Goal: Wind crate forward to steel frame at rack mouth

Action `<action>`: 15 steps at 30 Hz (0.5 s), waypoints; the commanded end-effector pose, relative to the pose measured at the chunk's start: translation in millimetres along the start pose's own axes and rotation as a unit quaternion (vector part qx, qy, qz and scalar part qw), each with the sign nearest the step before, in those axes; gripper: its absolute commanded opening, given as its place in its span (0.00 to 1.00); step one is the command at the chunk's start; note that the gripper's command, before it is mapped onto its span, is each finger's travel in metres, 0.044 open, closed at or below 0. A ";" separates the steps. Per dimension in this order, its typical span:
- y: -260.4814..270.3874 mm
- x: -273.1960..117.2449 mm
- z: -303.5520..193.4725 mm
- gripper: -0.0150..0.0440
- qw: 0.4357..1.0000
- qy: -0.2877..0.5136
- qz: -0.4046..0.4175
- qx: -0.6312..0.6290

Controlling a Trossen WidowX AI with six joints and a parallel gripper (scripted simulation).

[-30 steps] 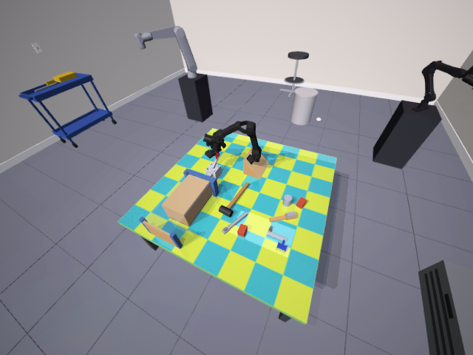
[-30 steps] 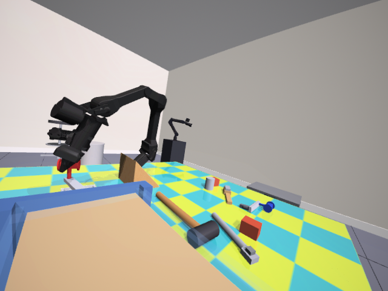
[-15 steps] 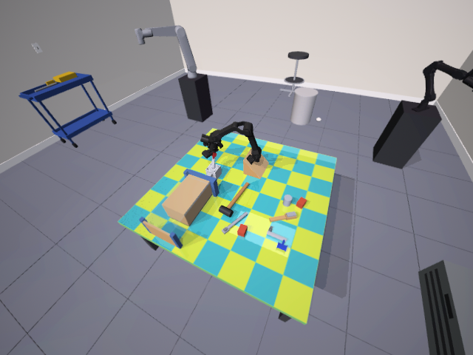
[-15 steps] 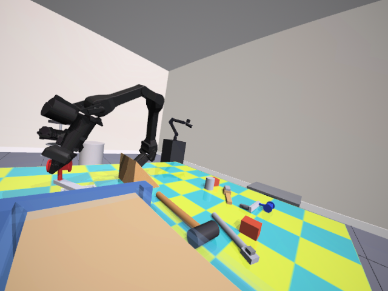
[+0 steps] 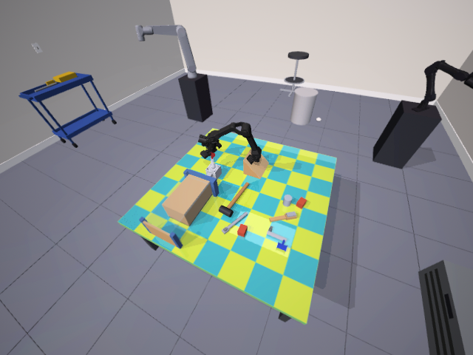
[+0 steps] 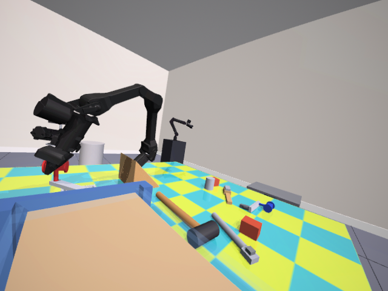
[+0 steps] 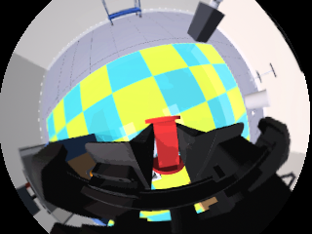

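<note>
Corners and edges are as the top view shows them. The checkered worktop [image 5: 298, 267] [image 6: 325, 266] [image 7: 136, 97] carries the black arm [image 5: 247, 133] [image 6: 125, 95], mounted toward the far edge. The tan crate [image 5: 188, 192] [image 6: 109, 250] sits flat by the left edge, toward the near left corner, its front close to the blue frame [image 5: 200, 174] [image 6: 78, 192]; whether they touch cannot be told. A mallet [image 5: 237, 195] [image 6: 178, 210] lies between the crate and the right edge. Beyond the frame, toward the far left corner, stands the pale winch [image 5: 213, 171]. Above it, the gripper [image 5: 212, 154] [image 6: 51, 168] [image 7: 162, 125] is clamped on the red grip [image 5: 212, 155] [image 6: 56, 176] [image 7: 166, 143] of the winch handle. Small red blocks [image 5: 242, 230] [image 5: 301, 202] [image 6: 250, 228] lie nearer the right edge, well apart from the winch.
</note>
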State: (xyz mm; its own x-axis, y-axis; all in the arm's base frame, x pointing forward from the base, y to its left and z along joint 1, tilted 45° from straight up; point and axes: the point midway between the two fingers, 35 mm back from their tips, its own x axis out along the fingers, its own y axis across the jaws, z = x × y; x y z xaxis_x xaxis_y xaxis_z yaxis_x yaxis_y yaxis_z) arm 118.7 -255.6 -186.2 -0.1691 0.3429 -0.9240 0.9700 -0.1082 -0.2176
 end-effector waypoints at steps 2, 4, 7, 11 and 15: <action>26.9 -0.6 9.5 0.25 0.999 -0.014 0.031 -0.007; 29.9 -0.4 10.4 0.25 0.999 -0.014 0.031 -0.007; 35.0 -0.1 11.9 0.25 0.999 -0.014 0.031 -0.007; 41.3 0.1 13.3 0.25 0.999 -0.014 0.031 -0.007; 47.7 0.1 14.3 0.25 0.999 -0.014 0.032 -0.007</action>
State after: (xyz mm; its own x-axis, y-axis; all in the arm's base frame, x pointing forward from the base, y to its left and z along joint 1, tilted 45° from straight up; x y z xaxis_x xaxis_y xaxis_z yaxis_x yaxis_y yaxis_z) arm 141.2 -269.6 -199.1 -0.1546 0.3174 -0.9356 0.9738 -0.1106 -0.1985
